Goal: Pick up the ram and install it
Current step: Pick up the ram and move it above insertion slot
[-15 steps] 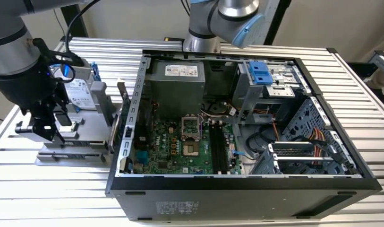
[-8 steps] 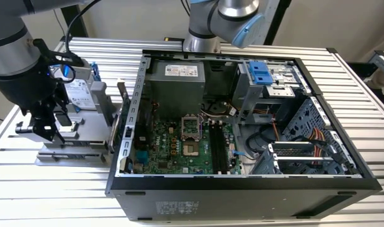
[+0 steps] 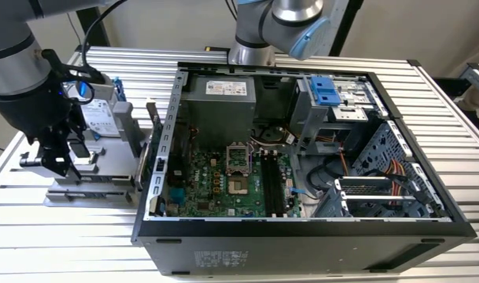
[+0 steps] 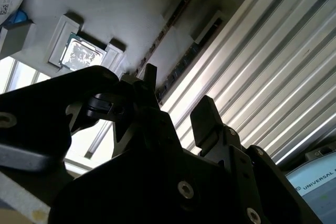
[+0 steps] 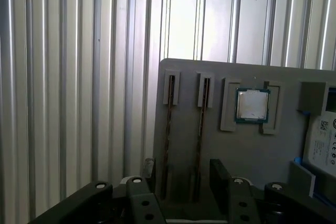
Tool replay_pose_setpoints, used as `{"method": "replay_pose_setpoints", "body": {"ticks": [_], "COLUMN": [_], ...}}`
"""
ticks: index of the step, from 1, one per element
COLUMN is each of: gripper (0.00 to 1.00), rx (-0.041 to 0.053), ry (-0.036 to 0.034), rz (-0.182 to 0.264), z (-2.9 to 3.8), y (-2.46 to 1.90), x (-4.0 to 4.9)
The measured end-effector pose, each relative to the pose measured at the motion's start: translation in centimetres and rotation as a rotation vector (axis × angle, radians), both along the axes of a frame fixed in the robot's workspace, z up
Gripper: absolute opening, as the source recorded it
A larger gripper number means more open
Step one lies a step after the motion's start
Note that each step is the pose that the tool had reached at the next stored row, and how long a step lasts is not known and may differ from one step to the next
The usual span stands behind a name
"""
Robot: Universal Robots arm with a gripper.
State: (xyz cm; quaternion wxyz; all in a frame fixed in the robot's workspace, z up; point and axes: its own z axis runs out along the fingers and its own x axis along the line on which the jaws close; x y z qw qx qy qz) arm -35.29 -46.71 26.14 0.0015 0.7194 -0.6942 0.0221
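Two ram sticks stand on edge in narrow slots of a grey parts holder (image 5: 184, 77); in the first wrist view one is the nearer-left stick (image 5: 169, 129) and the other (image 5: 201, 129) lies beside it. In the second wrist view they show as thin bluish edges (image 4: 181, 64). My gripper (image 5: 184, 177) hangs open above the holder, its two black fingertips (image 5: 149, 171) outside both sticks, touching neither. In the exterior view the gripper (image 3: 55, 159) is at the left, over the holder and outside the computer case. The motherboard's black slots (image 3: 271, 183) lie inside the open case.
A small square silver processor chip (image 5: 252, 104) and a silver hard drive (image 5: 323, 145) share the holder. The open computer case (image 3: 302, 230) stands to the exterior view's right of it on a ribbed metal table (image 3: 66, 247). A second arm's base (image 3: 278, 29) rises behind the case.
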Motion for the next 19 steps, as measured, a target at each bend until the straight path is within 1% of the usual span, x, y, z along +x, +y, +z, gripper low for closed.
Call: {"method": "replay_pose_setpoints", "body": {"ticks": [3,7,13,19], "gripper": [1.00,1.00,1.00,1.00], "rx": [0.0001,-0.0001,-0.0001,-0.0020], "ry": [0.0000,0.0001,0.0000,0.0027], "rz": [0.000,0.000,0.000,0.000], "z": [-0.18,-0.60,-1.17,-1.39], "y": [0.00,-0.01,-0.14,-0.34], "x": [-0.03,-0.12,-0.30,-0.32]}}
